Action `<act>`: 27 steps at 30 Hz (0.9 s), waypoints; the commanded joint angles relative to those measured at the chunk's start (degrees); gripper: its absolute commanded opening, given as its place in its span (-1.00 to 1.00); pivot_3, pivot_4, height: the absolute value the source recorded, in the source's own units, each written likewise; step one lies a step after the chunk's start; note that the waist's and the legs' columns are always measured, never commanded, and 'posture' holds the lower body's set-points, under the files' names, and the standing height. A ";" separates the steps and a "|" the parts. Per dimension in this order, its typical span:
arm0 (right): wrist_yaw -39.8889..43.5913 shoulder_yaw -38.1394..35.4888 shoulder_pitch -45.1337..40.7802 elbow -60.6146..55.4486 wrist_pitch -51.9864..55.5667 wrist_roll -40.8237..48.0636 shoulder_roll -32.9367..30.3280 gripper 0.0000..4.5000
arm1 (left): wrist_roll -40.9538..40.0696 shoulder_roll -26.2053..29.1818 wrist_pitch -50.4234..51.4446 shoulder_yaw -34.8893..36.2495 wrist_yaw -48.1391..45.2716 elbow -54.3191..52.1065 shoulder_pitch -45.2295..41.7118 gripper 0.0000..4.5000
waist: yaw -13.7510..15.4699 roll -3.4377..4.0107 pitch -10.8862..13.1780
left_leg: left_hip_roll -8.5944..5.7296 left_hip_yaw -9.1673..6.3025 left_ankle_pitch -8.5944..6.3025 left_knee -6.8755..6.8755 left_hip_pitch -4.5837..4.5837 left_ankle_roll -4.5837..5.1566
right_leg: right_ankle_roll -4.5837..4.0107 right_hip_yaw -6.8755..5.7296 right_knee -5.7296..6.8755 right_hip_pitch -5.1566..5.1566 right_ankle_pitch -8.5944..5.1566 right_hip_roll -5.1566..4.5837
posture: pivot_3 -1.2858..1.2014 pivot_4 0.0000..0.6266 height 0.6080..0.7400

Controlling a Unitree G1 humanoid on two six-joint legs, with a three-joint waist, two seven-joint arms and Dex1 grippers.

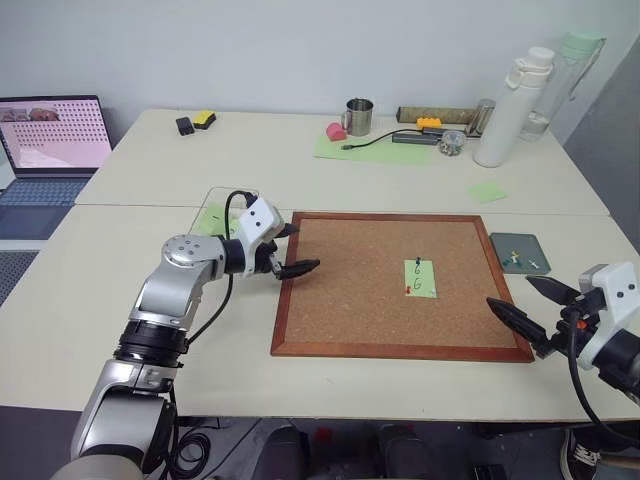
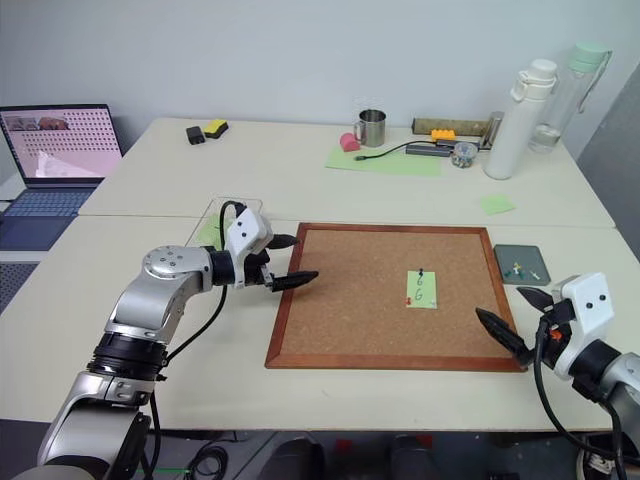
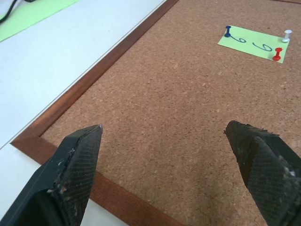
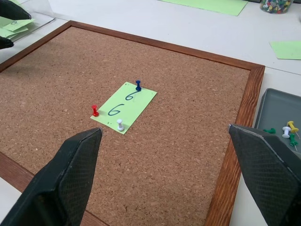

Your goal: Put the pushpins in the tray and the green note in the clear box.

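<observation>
Black fingers of both the left gripper [image 1: 290, 250] and right gripper [image 1: 530, 306] are spread, empty. Green note [image 4: 124, 107] is pinned mid-corkboard [image 1: 350, 300] by pushpins [image 4: 138, 85]. Tray [image 4: 270, 110], right of frame, holds assorted pins; clear box [image 1: 215, 200], upper left, holds green notes.

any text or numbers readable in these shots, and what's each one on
"6 6": two dark handwritten marks on the green note, pinned to the corkboard.
Laptop screen: a pink page with rows of small marks, too small to read.
Two bottles: no label can be read.
Nothing else carries readable text.
</observation>
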 commanded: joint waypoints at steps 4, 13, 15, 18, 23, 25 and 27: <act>-0.62 -0.65 -0.64 -1.08 -1.27 0.05 0.57 1.00 | -2.49 -0.12 2.40 1.41 -0.40 -2.68 0.23 0.98 | 0.00 0.00 0.00 | 0.00 0.01 0.00 0.00 0.00 0.00 | 0.00 0.01 0.00 0.00 0.00 0.00 | 0.03 -0.52 1.00; -0.55 -1.01 -0.54 -1.22 -1.35 0.06 0.80 1.00 | -2.90 0.21 2.45 1.28 -0.43 -1.71 -0.63 0.98 | 0.01 0.00 0.00 | 0.02 0.00 0.00 0.00 0.00 0.00 | 0.00 0.00 0.01 0.00 0.00 0.00 | 0.03 -0.52 1.00; -0.70 -0.95 -0.58 -1.25 -1.44 -0.05 0.91 1.00 | -3.01 0.16 2.44 1.26 -0.43 -1.76 -0.63 0.98 | 0.01 0.00 0.00 | 0.02 0.00 0.00 0.00 0.00 0.00 | 0.00 0.00 0.01 0.00 0.00 0.00 | 0.03 -0.52 1.00; -1.02 -0.50 -0.65 -1.33 -1.59 -0.31 1.21 1.00 | -3.31 0.03 2.72 1.28 -0.46 -2.13 -0.59 0.98 | 0.01 0.00 0.00 | 0.02 0.00 0.00 0.00 0.00 0.00 | 0.00 0.01 0.01 0.00 0.00 0.00 | 0.03 -0.52 1.00; -1.15 -0.26 -0.56 -1.85 -1.34 0.10 1.17 1.00 | -3.71 -0.26 2.95 1.14 -0.77 -2.07 -1.17 0.98 | 0.01 0.00 0.00 | 0.02 0.00 0.00 0.00 0.00 0.00 | 0.00 0.01 0.01 0.00 0.00 0.00 | 0.03 -0.52 1.00; -1.23 -0.02 -0.58 -1.88 -1.38 0.01 1.21 1.00 | -3.94 -0.28 3.20 1.12 -0.93 -2.25 -1.24 0.98 | 0.01 0.00 0.00 | 0.01 0.00 0.00 0.00 0.00 0.00 | 0.00 0.00 0.01 0.00 0.00 0.00 | 0.03 -0.52 1.00; -1.41 0.36 -0.72 -1.77 -1.48 -0.18 1.40 1.00 | -4.16 -0.20 3.43 1.04 -0.98 -2.93 -0.83 0.98 | 0.00 0.00 0.00 | 0.01 0.00 0.00 0.00 0.00 0.00 | 0.00 0.01 0.01 0.00 0.00 0.00 | 0.03 -0.52 1.00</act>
